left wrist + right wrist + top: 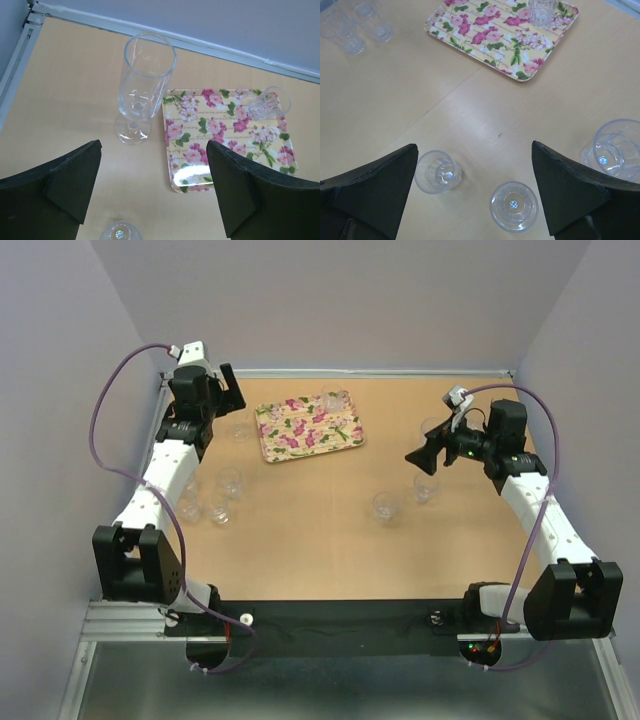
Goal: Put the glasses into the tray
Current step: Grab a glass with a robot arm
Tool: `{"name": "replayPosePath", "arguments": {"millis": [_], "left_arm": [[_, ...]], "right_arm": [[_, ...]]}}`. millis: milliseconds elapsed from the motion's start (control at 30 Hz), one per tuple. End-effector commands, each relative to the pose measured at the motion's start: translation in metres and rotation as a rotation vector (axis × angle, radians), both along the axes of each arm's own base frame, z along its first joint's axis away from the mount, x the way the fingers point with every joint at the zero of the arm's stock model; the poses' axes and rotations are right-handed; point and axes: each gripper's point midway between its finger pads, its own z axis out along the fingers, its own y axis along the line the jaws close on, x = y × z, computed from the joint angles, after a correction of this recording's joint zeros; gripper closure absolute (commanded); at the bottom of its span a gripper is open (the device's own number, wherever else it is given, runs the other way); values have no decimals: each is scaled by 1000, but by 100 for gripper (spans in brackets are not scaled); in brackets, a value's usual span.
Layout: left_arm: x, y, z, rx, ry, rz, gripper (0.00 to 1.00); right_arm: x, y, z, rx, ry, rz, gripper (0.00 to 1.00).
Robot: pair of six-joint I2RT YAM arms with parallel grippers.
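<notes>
Tan tabletop (pixel 300 550) carries clear glass tumblers (pixel 514 205), probably light, slippery, fragile: grip across the wall; left gripper (pixel 153 145) and right gripper (pixel 473 146) gape empty.

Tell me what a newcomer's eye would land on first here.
The flowered tray at the far middle of the table stands out first, pink and green on cream, with a single small tumbler on one corner. Beside its left edge stands a tall champagne flute, upright on the table. Other clear tumblers are scattered to both sides, none on the tray.
</notes>
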Motion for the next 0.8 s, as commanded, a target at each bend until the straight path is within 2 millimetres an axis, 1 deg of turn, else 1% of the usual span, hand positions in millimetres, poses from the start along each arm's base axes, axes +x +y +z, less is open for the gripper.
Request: {"name": "replayPosePath", "arguments": {"millis": [0,33,67,100,133,167,200,233,267,300,333,400,433,467,533,633,767], "left_arm": [[22,6,10,63,-11,9,3],[27,5,19,63,-27,1,3],[31,4,20,73,-27,-4,4],[37,4,13,81,-7,-9,4],[41,5,14,88,-5,-5,4],[46,5,26,92,-26,1,4],[49,8,25,108,-18,8,4],[55,8,20,116,-4,10,4],[59,8,28,120,-17,12,4],[63,10,22,132,0,19,5],[66,12,29,141,-12,24,5],[70,13,27,156,-2,32,7],[71,16,23,167,11,42,7],[73,17,25,175,9,46,7],[75,18,21,181,15,50,8],[79,17,17,180,22,48,9],[85,16,17,187,22,44,11]], "right_arm": [[5,-3,16,6,-67,-15,0],[5,-3,16,7,-66,-16,0],[6,-3,16,5,-69,-17,0],[6,-3,16,5,-69,-17,0],[5,-2,16,6,-69,-15,0],[6,-3,17,5,-70,-17,0],[6,-3,17,4,-72,-20,0],[5,-3,17,5,-70,-20,0],[5,-3,17,5,-69,-20,0],[6,-4,17,4,-70,-21,0],[7,-4,16,4,-69,-23,0],[6,-4,15,3,-64,-24,0],[6,-4,15,3,-66,-24,0],[6,-4,15,2,-67,-24,0],[7,-4,16,0,-70,-26,0],[8,-5,14,-2,-67,-32,0],[8,-5,13,-4,-66,-31,0]]}}
